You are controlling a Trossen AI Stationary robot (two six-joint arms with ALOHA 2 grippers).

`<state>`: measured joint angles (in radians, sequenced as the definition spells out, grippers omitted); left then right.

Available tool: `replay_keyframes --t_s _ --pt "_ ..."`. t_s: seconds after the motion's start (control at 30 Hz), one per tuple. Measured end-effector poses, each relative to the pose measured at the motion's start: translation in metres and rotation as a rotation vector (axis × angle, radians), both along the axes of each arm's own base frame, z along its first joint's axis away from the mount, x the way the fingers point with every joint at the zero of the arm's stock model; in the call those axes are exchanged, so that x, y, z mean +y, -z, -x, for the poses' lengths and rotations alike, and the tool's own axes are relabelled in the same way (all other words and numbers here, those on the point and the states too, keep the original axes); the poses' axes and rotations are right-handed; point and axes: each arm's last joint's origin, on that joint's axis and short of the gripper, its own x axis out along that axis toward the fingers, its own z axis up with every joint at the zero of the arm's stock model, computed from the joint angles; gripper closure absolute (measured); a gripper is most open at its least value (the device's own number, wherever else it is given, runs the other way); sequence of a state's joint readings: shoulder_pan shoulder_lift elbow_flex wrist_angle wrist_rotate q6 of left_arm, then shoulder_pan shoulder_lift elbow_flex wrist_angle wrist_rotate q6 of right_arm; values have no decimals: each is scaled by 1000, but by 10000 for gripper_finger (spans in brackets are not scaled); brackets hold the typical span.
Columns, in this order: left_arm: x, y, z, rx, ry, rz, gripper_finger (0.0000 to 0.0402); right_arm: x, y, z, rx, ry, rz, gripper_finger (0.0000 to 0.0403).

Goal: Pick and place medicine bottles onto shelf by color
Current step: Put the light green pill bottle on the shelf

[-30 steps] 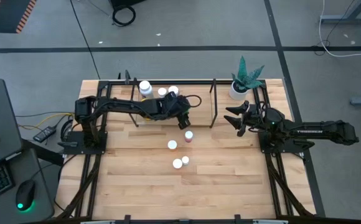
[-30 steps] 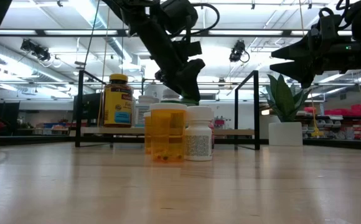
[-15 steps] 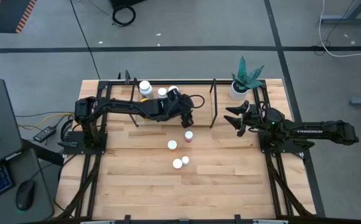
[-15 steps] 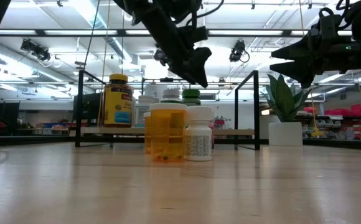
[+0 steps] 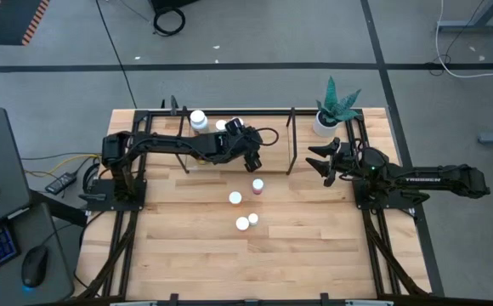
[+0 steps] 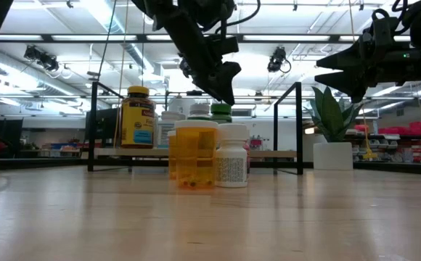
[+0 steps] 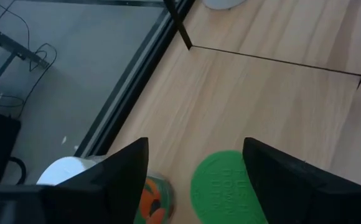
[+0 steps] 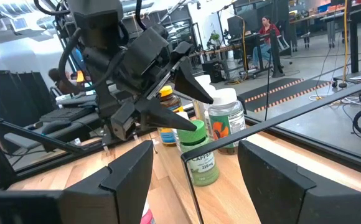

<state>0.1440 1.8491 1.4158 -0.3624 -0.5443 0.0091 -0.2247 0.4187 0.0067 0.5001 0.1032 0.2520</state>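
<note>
Left gripper [image 7: 193, 168] spread wide, empty, just above green-capped bottle [image 7: 225, 186] on the shelf [image 5: 272, 140] at 12 o'clock; placing looks done; next likely fetch white-capped pink bottle [image 5: 257, 185] mid-counter; right gripper [image 5: 321, 164] idle, fingers apart, at 3 o'clock.

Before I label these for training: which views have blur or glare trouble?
Left wrist view: the green cap and the left fingers are soft. Low view: bright ceiling lights leave the left gripper a dark shape. High view: evenly lit, sharp.
</note>
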Motion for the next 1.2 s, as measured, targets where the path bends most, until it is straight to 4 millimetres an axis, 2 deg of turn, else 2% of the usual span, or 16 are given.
replay_keyframes --t_s 0.43,0.9,1.2 --pt "-6 6 7 101 10 7 168 0 0 0 0 0 0 160" --pt "-13 2 11 119 -15 -11 188 0 0 0 0 0 0 160" --pt "-25 -24 21 71 -35 -85 204 0 0 0 0 0 0 160"
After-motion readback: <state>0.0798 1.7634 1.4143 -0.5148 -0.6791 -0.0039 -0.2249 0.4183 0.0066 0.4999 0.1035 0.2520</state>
